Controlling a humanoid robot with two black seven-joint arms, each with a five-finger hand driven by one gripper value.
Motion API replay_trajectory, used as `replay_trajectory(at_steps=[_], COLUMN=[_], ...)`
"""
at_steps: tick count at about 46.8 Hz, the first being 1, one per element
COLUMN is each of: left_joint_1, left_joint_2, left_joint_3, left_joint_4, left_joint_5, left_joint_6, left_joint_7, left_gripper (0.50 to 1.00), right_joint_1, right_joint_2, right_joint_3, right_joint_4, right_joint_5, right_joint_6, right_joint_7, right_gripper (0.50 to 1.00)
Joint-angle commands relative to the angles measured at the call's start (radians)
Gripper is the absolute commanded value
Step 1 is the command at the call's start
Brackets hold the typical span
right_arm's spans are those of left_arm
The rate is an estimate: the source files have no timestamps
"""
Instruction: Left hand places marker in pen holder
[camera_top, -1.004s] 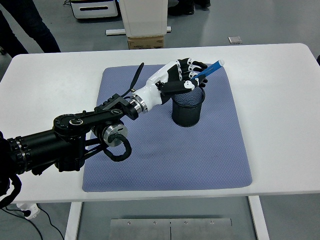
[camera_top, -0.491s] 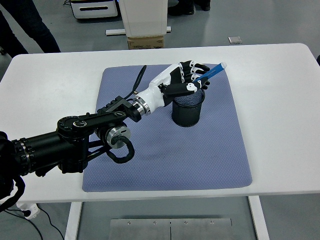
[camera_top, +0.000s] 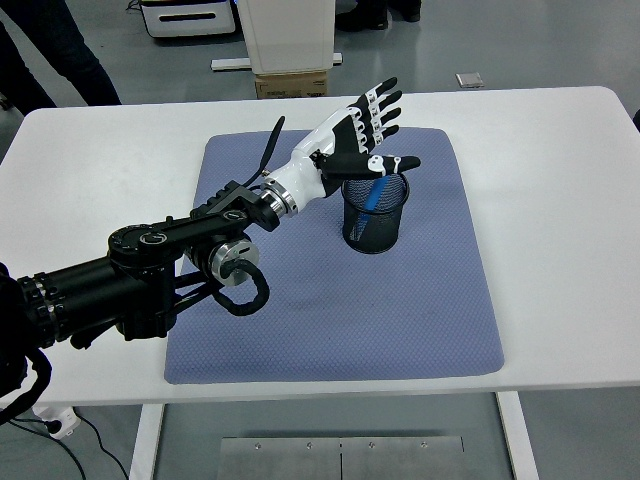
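A black mesh pen holder (camera_top: 374, 218) stands upright on the blue-grey mat (camera_top: 340, 300), toward its far middle. Inside it a blue marker (camera_top: 375, 194) leans, its upper end reaching up under my thumb. My left hand (camera_top: 365, 133) hovers just above and behind the holder's rim with its fingers spread wide and nothing in them; the thumb stretches across over the holder's mouth. The black left arm (camera_top: 150, 260) comes in from the left edge across the mat. The right arm is out of the picture.
The mat lies on a white table (camera_top: 560, 200). Beyond the far edge stand a cardboard box (camera_top: 292, 82) under a white unit and a person's dark legs (camera_top: 60, 55) at the top left.
The left hand held the blue marker tilted over the holder; now its fingers have spread, and the marker has dropped into the holder. The hand has risen slightly.
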Motion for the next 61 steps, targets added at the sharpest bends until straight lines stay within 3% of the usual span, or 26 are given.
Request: replay_trajectory(at_steps=[1, 25, 40, 57, 61], left_joint_1=[-0.002, 0.024, 0.074, 0.225, 0.265], left_joint_2=[0.006, 0.098, 0.159, 0.234, 0.286], left_joint_3=[-0.027, -0.045, -0.055, -0.269, -0.322], left_joint_4=[0.000, 0.024, 0.135, 0.172, 0.172], left_joint_5=[0.003, 0.004, 0.011, 0.003, 0.001], left_joint_6=[0.000, -0.003, -0.015, -0.055, -0.088], left_joint_7=[0.000, 0.000, -0.003, -0.005, -0.005], left_gripper=[1.000, 1.000, 1.000, 1.000, 1.000], right_joint_1=[0.000, 0.000, 0.000, 0.000, 0.000], right_joint_2=[0.000, 0.000, 0.000, 0.000, 0.000], right_joint_3=[0.000, 0.000, 0.000, 0.000, 0.000], right_joint_4=[0.000, 0.000, 0.002, 0.000, 0.000], right_joint_5=[0.000, 0.000, 0.000, 0.000, 0.000], right_joint_6=[-0.001, -0.001, 0.001, -0.001, -0.001], right_joint_7=[0.000, 0.000, 0.000, 0.000, 0.000], right_gripper=[1.000, 1.000, 1.000, 1.000, 1.000])
